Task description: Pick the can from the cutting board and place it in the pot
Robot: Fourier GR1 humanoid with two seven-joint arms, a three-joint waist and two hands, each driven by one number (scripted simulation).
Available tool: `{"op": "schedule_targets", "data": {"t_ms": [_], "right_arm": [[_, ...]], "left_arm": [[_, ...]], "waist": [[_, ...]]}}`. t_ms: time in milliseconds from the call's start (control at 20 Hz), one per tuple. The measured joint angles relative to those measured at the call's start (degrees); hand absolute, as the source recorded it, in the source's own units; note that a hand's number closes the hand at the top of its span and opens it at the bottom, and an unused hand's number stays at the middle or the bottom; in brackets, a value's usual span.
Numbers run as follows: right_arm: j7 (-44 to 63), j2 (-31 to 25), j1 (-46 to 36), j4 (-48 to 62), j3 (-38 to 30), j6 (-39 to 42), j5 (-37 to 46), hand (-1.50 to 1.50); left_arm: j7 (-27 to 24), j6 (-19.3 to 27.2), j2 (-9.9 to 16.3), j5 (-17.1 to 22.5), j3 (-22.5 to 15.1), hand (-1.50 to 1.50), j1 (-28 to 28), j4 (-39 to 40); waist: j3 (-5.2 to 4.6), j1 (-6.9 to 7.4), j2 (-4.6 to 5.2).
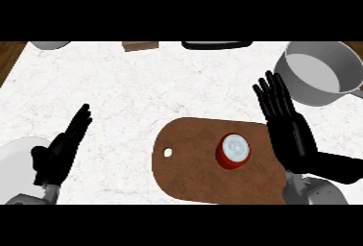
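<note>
We find the can (234, 151) upright near the board's (188, 166) middle: rigid, smooth, probably slippery. Grasp its sides. Right hand (289, 129) and left hand (62, 149): fingers straight, holding nothing.

Left of the cutting board (205, 163), bare counter (135, 91); right hand (287, 127) flanks its right edge; pot (322, 72) beyond, mouth unobstructed.

Kitchen: marble counter (142, 86), cutting board (191, 158), pot (319, 72)
</note>
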Motion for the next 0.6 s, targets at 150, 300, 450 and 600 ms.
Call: {"op": "schedule_targets", "data": {"t_ms": [150, 300, 450, 600], "right_arm": [[-3.55, -2.44, 3.06, -4.02, -1.68, -3.01, 4.95, 1.5], [-8.25, -7.05, 4.77, -9.24, -6.57, -7.67, 12.01, 1.5], [-7.37, -10.12, 10.75, -7.39, -13.67, -16.22, 19.02, -1.5], [-9.83, -7.72, 18.05, -10.91, -15.28, -24.76, 25.62, -1.5]], "left_arm": [[-1.23, 1.2, -0.94, -0.09, 1.0, 0.0, 0.24, -0.38], [-3.42, 3.72, -2.22, 0.65, 3.56, 0.0, 0.92, -1.2], [-4.41, 5.75, -3.69, 1.55, 5.22, 0.0, 1.64, -1.91], [-6.37, 7.08, -5.74, 1.82, 5.51, 0.0, 2.48, -3.33]], "waist": [[-0.92, -0.21, -1.06], [-1.56, -2.26, -2.72], [-2.07, -6.04, -3.12], [-1.98, -5.46, -2.97]]}}
